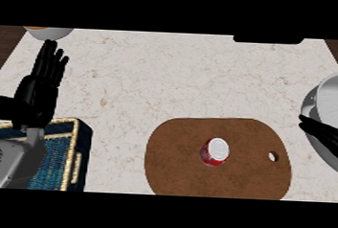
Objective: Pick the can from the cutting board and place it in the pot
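Observation:
A red can (215,152) with a white top stands upright near the middle of the brown cutting board (184,169). The grey pot (333,101) sits at the right edge, partly cut off by the view. My right hand (328,137) shows only as dark straight fingers at the right edge, over the pot's near rim and well right of the can. At the left my left hand (42,84) rests open with fingers up, far from the can.
A blue woven basket (60,152) with a tan rim lies at the lower left under my left forearm. A white bowl (48,32) sits at the top left edge. A dark object (267,39) lies at the top edge.

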